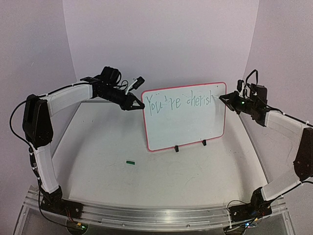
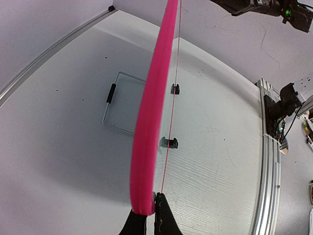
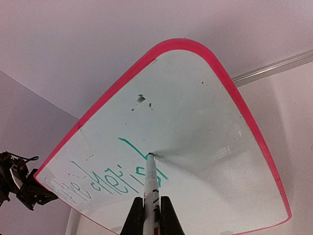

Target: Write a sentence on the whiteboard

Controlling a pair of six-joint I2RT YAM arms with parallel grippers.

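Note:
The whiteboard, red-framed, stands upright mid-table on two black clip feet. My left gripper is shut on its upper left edge; in the left wrist view the frame runs edge-on from between those jaws. My right gripper is shut on a white marker. The marker's tip touches the board near its upper right. The sentence, in green, reads "You're cherish" along the top line, and its last strokes lie beside the tip.
A small green piece lies on the table in front of the board, to its left. A bent metal wire stand with a black sleeve extends behind the board. A metal rail runs along the near edge, and a curved white backdrop surrounds the table.

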